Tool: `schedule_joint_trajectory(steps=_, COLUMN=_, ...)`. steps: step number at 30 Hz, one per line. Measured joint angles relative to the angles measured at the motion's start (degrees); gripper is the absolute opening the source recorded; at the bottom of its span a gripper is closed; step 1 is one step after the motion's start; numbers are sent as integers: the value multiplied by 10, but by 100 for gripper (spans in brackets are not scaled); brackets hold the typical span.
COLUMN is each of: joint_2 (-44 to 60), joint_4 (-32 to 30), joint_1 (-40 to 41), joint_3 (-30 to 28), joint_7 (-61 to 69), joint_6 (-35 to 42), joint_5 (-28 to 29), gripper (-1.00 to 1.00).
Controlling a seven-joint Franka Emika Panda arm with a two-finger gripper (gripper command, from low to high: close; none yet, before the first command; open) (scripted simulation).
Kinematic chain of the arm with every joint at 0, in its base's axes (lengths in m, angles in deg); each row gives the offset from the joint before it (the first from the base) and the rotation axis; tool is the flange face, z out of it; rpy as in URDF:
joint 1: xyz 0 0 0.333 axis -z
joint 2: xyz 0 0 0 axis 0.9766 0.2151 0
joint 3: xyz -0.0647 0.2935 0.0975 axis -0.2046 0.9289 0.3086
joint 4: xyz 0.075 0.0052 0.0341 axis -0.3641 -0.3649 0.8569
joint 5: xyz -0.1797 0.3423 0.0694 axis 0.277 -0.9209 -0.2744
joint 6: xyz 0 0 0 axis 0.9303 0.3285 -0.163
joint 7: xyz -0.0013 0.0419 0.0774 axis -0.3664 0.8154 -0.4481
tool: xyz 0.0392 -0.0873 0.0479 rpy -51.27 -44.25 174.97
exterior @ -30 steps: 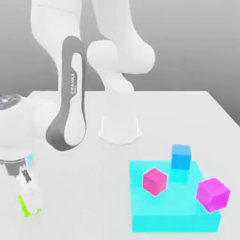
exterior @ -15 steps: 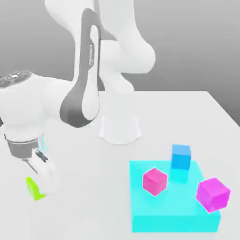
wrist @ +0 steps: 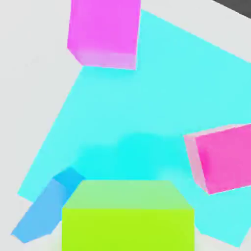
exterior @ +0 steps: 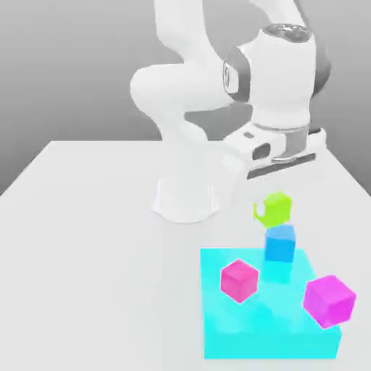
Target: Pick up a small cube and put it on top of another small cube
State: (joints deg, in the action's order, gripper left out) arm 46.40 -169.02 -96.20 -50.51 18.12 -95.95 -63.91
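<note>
The gripper holds the green cube between closed fingers just above the blue cube — at its twelve o'clock — probably for lowering it straight on top.

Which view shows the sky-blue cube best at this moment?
The exterior view: the sky-blue cube stands whole on the cyan slab, with the green cube just above it. In the hand view, the sky-blue cube appears as a slanted sliver partly hidden behind the green cube.
</note>
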Motion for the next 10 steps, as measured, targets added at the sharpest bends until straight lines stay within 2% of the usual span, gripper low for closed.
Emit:
schedule_joint_trajectory(steps=2, joint_2=3, joint_4=-14, joint_1=-18, joint_3=14, joint_7=14, joint_6=-17, joint_5=0, gripper=-100)
schedule_joint_trajectory(steps=7, joint_2=93, joint_4=-35, joint_1=-13, joint_3=33, joint_7=11, joint_6=-127, joint_5=6, gripper=-100)
schedule_joint_trajectory(steps=8, joint_2=103, joint_4=-36, joint_1=-13, joint_3=34, joint_7=10, joint_6=-139, joint_5=8, gripper=100)
schedule_joint_trajectory(steps=10, joint_2=103, joint_4=-36, joint_1=-13, joint_3=34, joint_7=10, joint_6=-139, joint_5=8, gripper=100)
